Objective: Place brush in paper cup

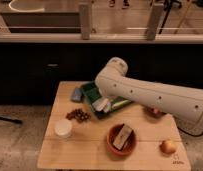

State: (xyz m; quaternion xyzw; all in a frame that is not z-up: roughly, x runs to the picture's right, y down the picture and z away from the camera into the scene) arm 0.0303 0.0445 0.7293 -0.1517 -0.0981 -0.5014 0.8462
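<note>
The white paper cup (63, 128) stands upright on the left part of the wooden table (85, 152). A pale elongated object, probably the brush (121, 103), lies in the green tray (90, 92) at the back of the table. My white arm reaches in from the right. The gripper (101, 104) is well above the tray. The arm hides part of the tray.
A brown bowl (121, 139) holding a flat dark-and-white item sits front centre. An onion (168, 146) lies at the front right. A dark cluster of small items (78, 115) lies between cup and tray. A blue-grey block (76, 93) sits left of the tray.
</note>
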